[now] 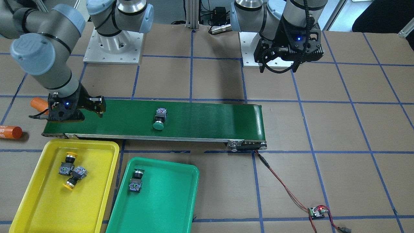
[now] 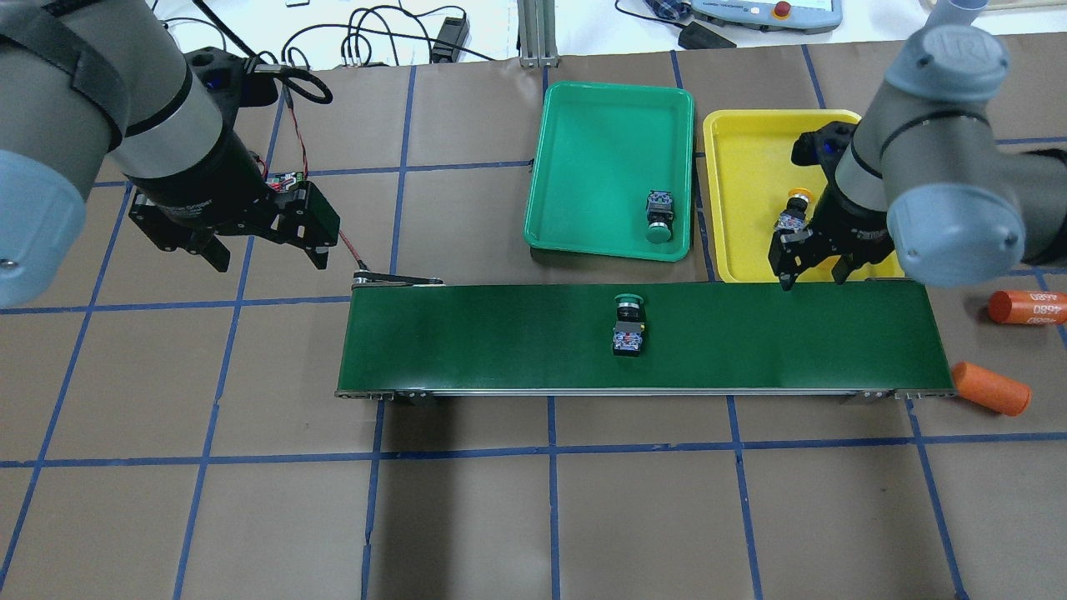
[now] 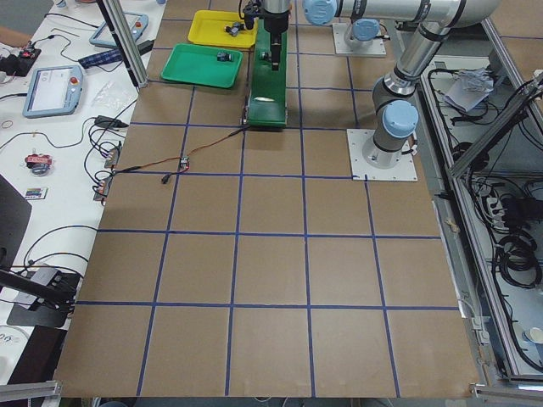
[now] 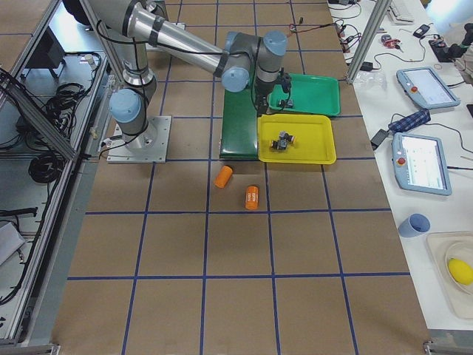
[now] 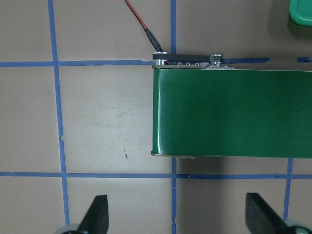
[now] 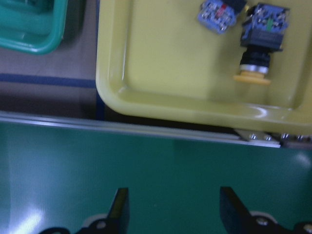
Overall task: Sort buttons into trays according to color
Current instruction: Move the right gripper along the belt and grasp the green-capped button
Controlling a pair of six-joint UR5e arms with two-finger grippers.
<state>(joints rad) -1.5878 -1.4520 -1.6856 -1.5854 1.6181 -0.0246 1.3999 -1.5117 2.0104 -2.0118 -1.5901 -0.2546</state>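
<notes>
Right gripper (image 6: 175, 214) is wide open with nothing in it, hanging over the end of the conveyor belt (image 2: 500, 333), right by the yellow tray (image 2: 742, 208). Left gripper (image 5: 178, 217) is spread open and empty too, parked over bare table past the belt's other end.

The one green button (image 2: 629, 325) not in a tray lies on its side mid-belt, cap toward the trays, well apart from both grippers. Two yellow buttons (image 1: 79, 172) sit touching in the yellow tray. The other green one (image 1: 136, 180) is in the green tray (image 1: 174, 207).

My guess on handling: hard plastic, light, not fragile. The round cap looks smooth and would probably roll or slip though, so I'd pinch the squarish switch block across its flat sides.

Readable text: one orange cylinder (image 2: 1029, 307) has digits, something like "4680" — can't swear to it. The right arm's joint cap (image 2: 971, 50) carries a UR logo.
</notes>
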